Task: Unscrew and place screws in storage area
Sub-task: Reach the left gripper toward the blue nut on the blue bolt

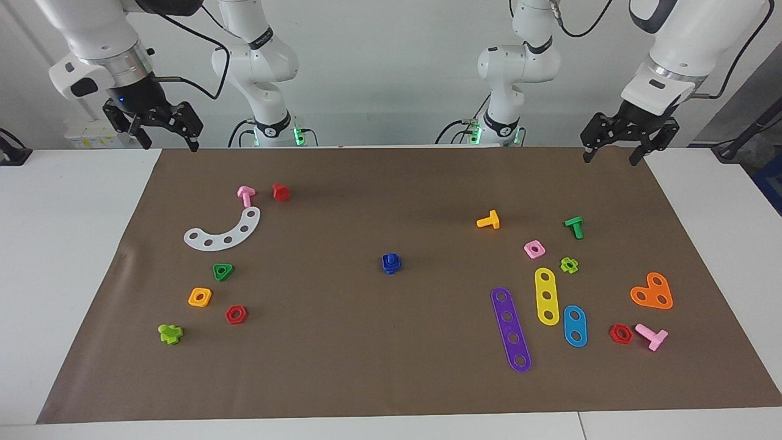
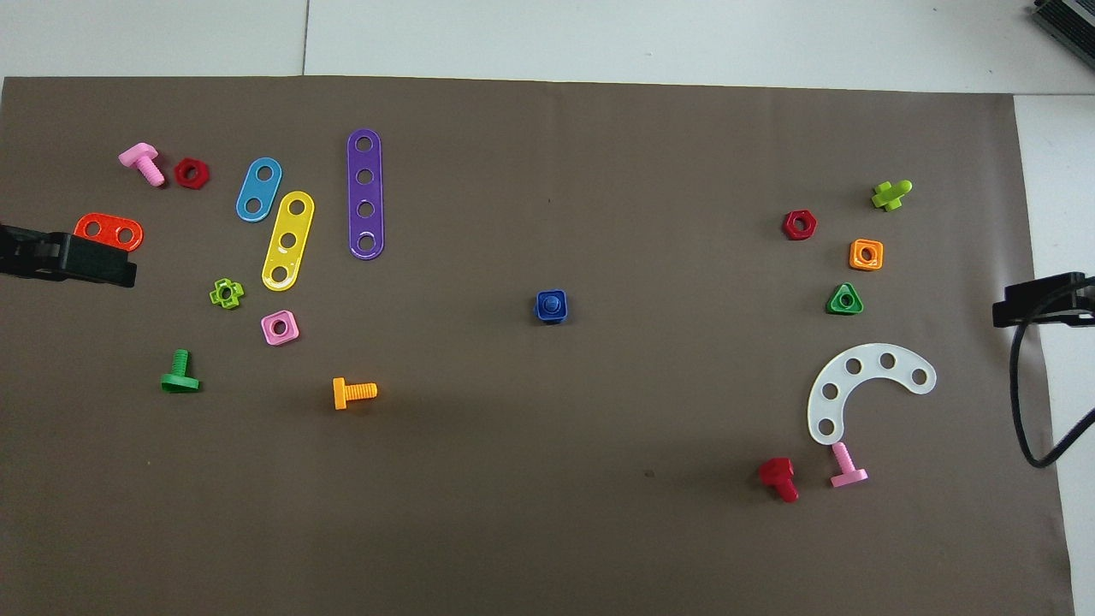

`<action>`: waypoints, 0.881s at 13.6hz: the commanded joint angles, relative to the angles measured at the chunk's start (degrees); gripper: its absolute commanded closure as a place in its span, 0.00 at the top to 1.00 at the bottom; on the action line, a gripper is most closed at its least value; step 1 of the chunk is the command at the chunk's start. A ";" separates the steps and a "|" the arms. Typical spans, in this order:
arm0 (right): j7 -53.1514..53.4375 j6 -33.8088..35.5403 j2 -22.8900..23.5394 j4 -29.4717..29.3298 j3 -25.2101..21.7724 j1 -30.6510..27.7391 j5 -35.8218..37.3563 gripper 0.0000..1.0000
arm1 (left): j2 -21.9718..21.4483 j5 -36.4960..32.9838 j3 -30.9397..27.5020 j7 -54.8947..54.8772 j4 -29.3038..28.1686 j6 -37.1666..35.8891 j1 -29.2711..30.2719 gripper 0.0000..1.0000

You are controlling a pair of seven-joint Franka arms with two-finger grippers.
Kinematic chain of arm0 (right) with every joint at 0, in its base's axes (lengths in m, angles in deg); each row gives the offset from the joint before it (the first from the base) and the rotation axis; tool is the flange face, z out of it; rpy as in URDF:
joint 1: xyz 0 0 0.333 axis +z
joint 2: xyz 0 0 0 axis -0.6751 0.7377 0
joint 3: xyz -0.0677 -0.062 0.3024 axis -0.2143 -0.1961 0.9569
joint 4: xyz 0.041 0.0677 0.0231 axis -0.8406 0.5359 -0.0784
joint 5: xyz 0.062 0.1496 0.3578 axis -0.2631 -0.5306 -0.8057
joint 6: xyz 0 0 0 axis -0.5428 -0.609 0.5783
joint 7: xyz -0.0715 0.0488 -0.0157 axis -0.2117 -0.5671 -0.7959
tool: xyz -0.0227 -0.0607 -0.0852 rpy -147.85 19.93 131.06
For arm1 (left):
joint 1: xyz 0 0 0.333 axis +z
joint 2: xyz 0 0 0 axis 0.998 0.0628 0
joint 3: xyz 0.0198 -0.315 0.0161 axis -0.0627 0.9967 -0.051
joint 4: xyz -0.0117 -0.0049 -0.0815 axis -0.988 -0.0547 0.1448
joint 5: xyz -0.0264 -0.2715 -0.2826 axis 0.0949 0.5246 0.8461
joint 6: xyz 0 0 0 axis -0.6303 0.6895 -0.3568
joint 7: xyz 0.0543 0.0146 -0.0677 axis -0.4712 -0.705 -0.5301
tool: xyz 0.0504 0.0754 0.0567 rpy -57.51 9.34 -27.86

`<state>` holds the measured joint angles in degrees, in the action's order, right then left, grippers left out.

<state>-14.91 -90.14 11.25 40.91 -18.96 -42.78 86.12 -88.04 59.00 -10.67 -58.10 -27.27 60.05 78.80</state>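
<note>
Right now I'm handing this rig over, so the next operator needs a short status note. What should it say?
Left gripper: open, empty, raised over the mat's left end.
Right gripper: open, empty, waiting at its own end.
Blue bolt and nut: assembled, mid-mat, untouched.
Done: nothing.
Left: grasp, unscrew, place both pieces among the loose parts at the mat's ends.

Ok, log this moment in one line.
blue bolt with nut: mid-mat, assembled, untouched | left pincer: open, raised over mat edge | right pincer: open, raised, waiting
</note>
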 commanded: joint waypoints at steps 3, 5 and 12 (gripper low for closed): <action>0.03 0.79 -0.61 0.33 0.05 -0.12 -0.45 1.00 | 1.30 -0.35 -0.30 6.29 -3.37 6.98 -8.03 1.00; 0.03 0.79 -0.61 0.33 0.05 -0.12 -0.45 1.00 | 4.03 -0.44 -0.39 8.57 -3.37 9.00 -11.72 1.00; 0.03 0.71 -0.61 0.33 0.05 -0.12 -0.44 1.00 | 12.39 -0.36 -0.21 20.01 -5.39 22.17 -23.34 1.00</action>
<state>-14.91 -90.14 11.25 40.91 -18.96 -42.78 86.12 -75.76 58.98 -10.02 -39.72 -30.88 78.36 57.31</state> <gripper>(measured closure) 0.000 0.000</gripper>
